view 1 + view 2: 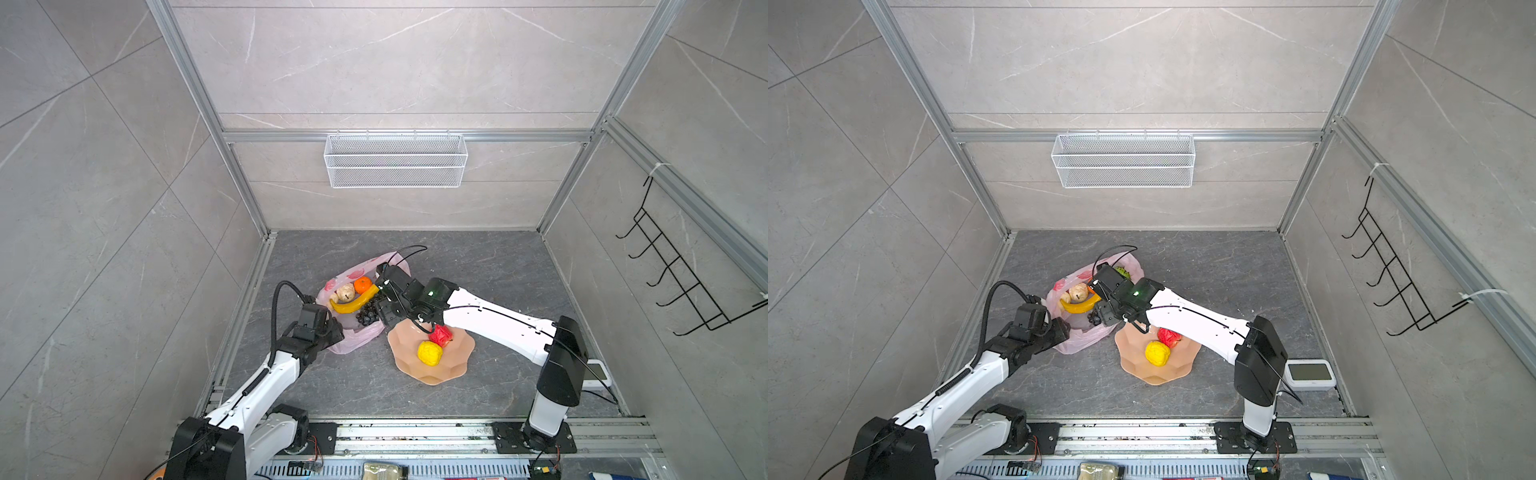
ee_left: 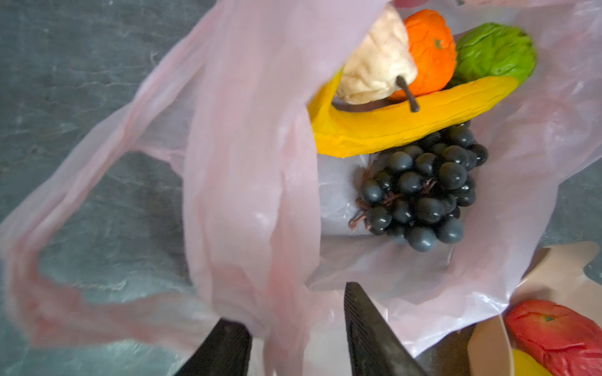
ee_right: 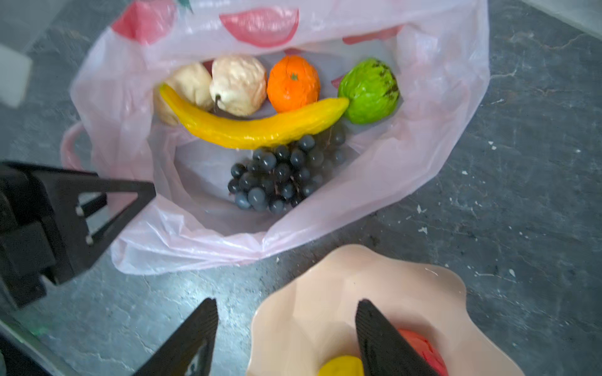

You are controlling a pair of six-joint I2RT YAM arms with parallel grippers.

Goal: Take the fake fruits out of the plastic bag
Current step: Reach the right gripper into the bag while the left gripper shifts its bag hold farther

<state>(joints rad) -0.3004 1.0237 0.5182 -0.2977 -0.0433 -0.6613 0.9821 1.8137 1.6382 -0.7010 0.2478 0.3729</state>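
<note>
The plastic bag (image 3: 423,130) lies open on the grey table (image 1: 478,270). Inside it you see the banana (image 3: 254,127), the grape bunch (image 3: 280,175), the tangerine (image 3: 293,83), a green fruit (image 3: 369,91) and two beige fruits (image 3: 237,84). A red fruit (image 1: 440,336) and a yellow fruit (image 1: 429,353) sit on the peach plate (image 3: 407,293) just beside the bag.

Your left gripper (image 2: 290,306) has its jaws parted. A loose strip of the bag's handle drapes between them, unclamped. Your right gripper (image 3: 286,302) is spread wide and empty, above the gap between bag and plate.

The left arm reaches low to the bag's near edge. The right arm stretches across the plate toward the bag.
</note>
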